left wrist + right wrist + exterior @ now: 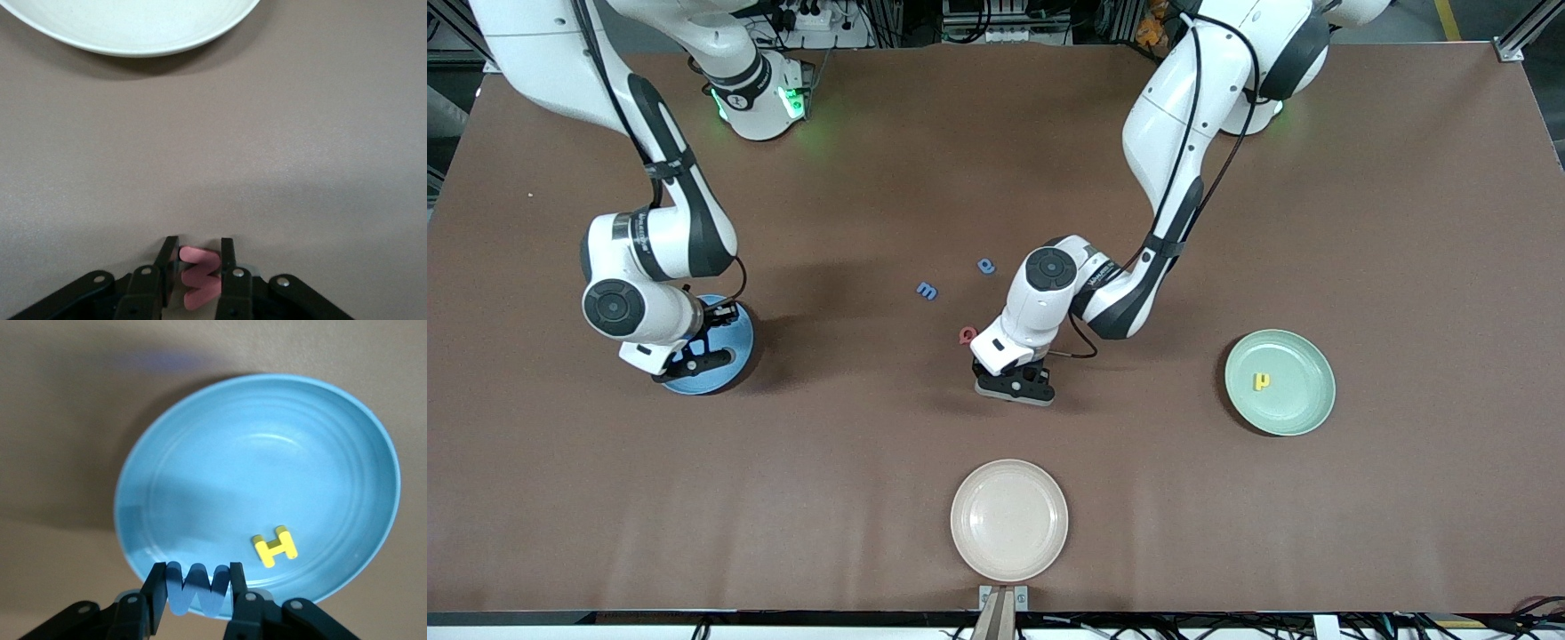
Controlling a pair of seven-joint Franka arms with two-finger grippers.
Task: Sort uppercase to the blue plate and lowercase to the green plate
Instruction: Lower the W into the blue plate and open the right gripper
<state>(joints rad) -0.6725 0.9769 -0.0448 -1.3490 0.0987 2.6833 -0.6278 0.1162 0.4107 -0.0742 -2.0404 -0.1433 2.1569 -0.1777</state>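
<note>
red w [199, 279]: a small pink-red foam zigzag letter, seen pinched between the two fingers of the left gripper [199, 257].
left gripper: pressed together on the red w, low over the table [1405, 222] at mid-table, between the red q and the beige plate; whether the letter is touching the cloth cannot be told.
blue capital m [197, 587]: a small blue foam zigzag letter, seen clamped between the fingers of the right gripper [197, 583].
right gripper: closed on the blue capital m, held over the rim of the blue plate [200, 453] at the right arm's end of the table.
blue plate: round, shallow, ringed inside; one yellow h [275, 546] is seen lying flat in it, near the rim and just beside the held letter.
green plate [1303, 356]: pale mint, round, set at the left arm's end of the table; one small yellow letter [1261, 381] is lying in it, near its middle.
beige plate [1009, 520]: cream, round, set nearest the front camera, well apart from both other plates.
red q [967, 335]: a small red letter lying on the table just beside the left arm's wrist.
small blue m [927, 290]: lying on the table, farther from the front camera than the red q.
blue a [985, 265]: lying near the small blue m, a little farther still from the front camera.
</note>
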